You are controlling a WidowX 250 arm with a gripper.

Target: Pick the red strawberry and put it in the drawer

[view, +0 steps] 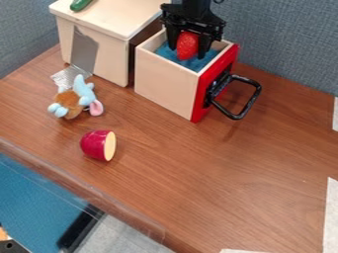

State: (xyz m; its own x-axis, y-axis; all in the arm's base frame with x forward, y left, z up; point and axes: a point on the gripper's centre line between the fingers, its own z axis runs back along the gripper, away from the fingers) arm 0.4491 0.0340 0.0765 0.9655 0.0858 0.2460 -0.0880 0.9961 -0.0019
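Camera view: the strawberry [188, 45] is pinched by the pincer [188, 52] at the open drawer [165, 84], but could be lost over its side if released off-centre.

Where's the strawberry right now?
In the camera view, the strawberry is near the top, right of the wooden box, held in the gripper over the open drawer.
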